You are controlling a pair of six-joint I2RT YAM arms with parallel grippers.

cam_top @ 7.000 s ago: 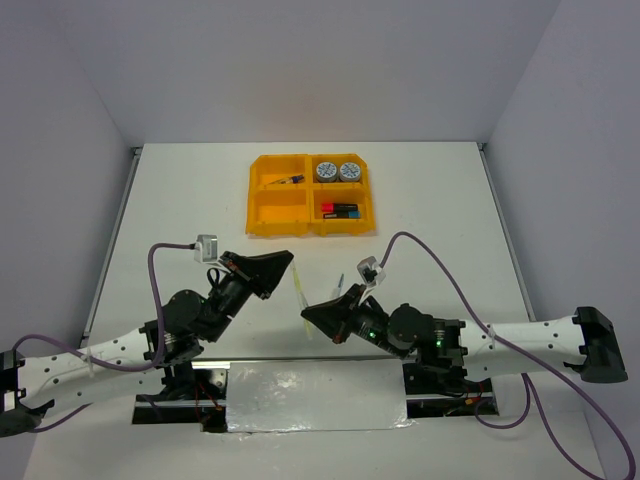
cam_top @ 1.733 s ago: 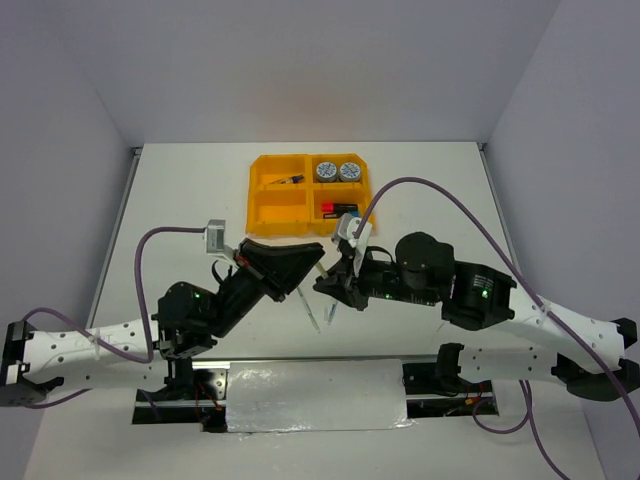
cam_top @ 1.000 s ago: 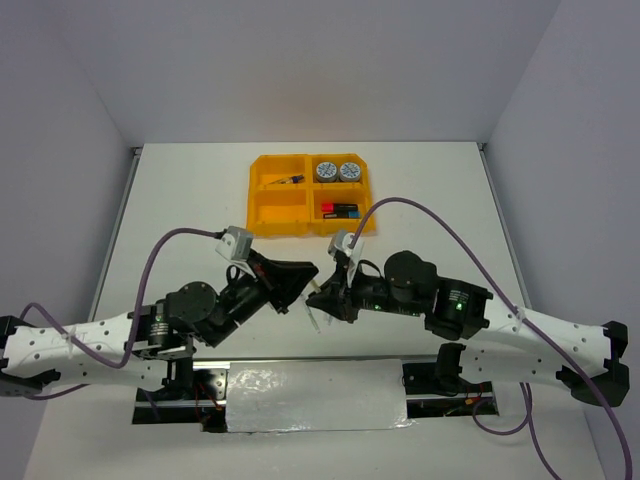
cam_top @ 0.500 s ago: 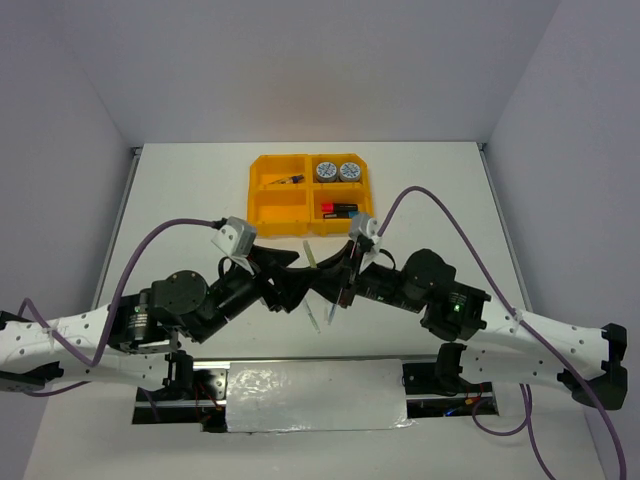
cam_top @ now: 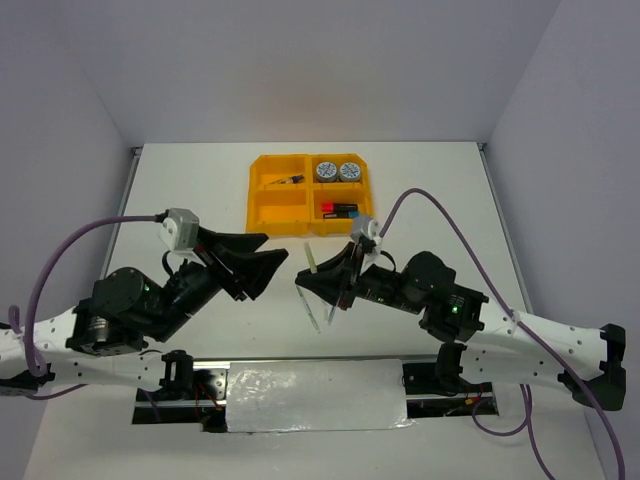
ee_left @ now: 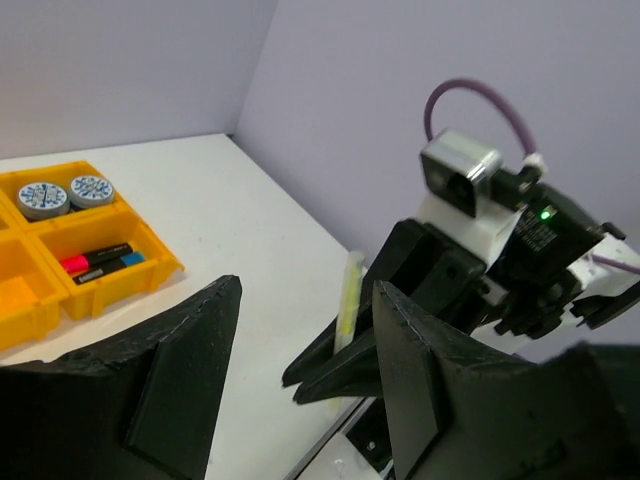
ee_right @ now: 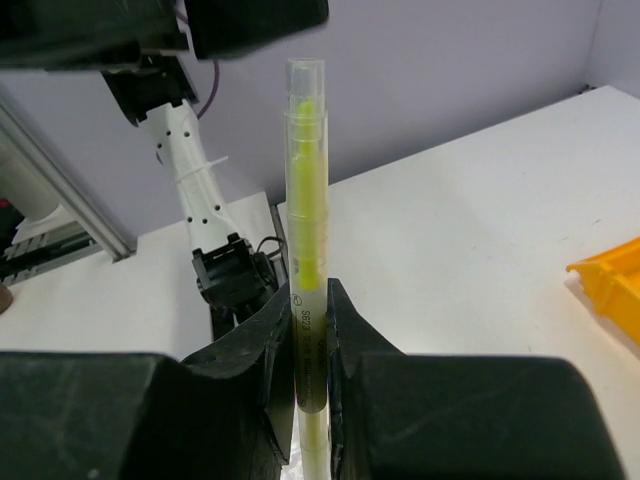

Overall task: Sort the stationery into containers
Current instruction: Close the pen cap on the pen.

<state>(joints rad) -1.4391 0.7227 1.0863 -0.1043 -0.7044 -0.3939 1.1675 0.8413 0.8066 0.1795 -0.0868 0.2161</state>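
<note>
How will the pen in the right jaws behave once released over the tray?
The pen looks like a slim, smooth, round plastic tube, so probably light and stiff. Pinched only at one narrow spot, it may pivot or slip. Released, it would likely roll until a wall of the tray stops it.

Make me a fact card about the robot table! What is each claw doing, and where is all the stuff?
left gripper: open, empty
right gripper: shut on pale pen
loose pens: two, lying on the table by the right gripper
tray: far side, four compartments
tape rolls: far right compartment
highlighters: near right compartment
near left compartment: nothing in it
</note>
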